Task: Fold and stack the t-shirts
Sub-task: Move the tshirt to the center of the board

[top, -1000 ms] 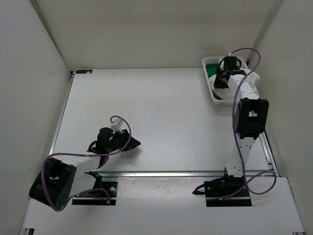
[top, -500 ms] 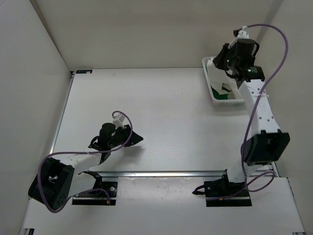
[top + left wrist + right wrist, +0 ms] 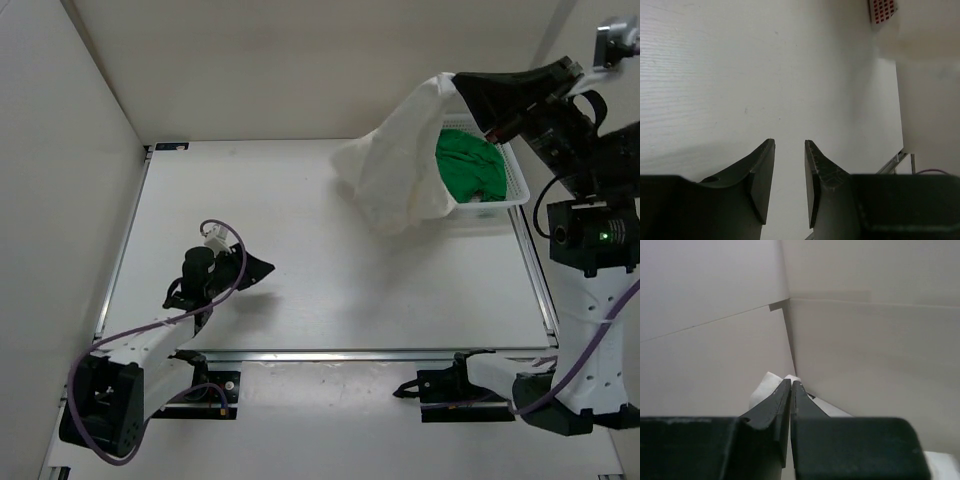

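White shirt [image 3: 395, 175] hung below the right pincer [image 3: 791, 385] clamping it, clearing the basket [image 3: 517, 185]. Left pincer [image 3: 789, 145] stood half-open, empty.

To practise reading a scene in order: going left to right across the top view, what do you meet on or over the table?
left arm → white shirt → green shirt
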{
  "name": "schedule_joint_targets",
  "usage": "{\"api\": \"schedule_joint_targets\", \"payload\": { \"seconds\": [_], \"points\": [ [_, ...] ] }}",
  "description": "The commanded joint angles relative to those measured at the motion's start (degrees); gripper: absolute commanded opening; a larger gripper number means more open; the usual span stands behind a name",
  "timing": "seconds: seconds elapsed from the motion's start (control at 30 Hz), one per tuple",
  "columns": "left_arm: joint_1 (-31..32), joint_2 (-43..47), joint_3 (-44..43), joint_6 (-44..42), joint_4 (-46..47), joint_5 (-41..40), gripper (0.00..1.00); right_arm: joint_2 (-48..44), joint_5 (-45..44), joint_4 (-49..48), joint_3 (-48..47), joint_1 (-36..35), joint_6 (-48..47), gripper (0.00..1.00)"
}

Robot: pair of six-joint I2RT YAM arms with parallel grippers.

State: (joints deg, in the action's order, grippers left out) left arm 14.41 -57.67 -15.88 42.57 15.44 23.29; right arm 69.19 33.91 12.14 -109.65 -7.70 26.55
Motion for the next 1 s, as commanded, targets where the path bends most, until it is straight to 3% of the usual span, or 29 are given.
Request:
{"api": "schedule_joint_targets", "payload": {
  "seconds": [0.0, 0.13, 0.27, 0.53, 0.7, 0.83, 0.97],
  "points": [
    [-1.7, 3.4, -1.7, 0.7, -2.5, 0.0, 0.42, -1.0, 12.9, -14.4, 11.8, 7.6, 12.3, 0.00],
    [1.1, 3.4, -1.8, 0.9, -2.3, -2.2, 0.42, 2.3, 13.7, -19.2, 27.6, 8.1, 14.5, 0.00],
    [10.3, 0.5, -2.8, -0.8, -3.0, -10.1, 0.42, 5.6, 6.9, -18.6, 39.6, 5.4, 9.8, 0.00],
    [13.1, -9.5, -5.1, -3.2, -3.5, -14.2, 0.45, 14.7, 2.7, -11.2, 37.8, 8.7, 5.4, 0.00],
    [12.0, -11.4, -7.0, -3.3, -5.9, -20.5, 0.47, 11.0, -3.4, -8.3, 37.9, 3.9, 1.8, 0.00],
    [10.1, -10.8, -8.3, -4.3, -8.0, -28.6, 0.57, 7.4, -6.1, -6.4, 38.8, 1.7, -0.3, 0.00],
    [6.7, -18.2, -11.4, -5.6, -7.9, -28.9, 0.58, 4.0, -6.3, -6.3, 41.8, 1.6, 0.3, 0.00]
  ]
}}
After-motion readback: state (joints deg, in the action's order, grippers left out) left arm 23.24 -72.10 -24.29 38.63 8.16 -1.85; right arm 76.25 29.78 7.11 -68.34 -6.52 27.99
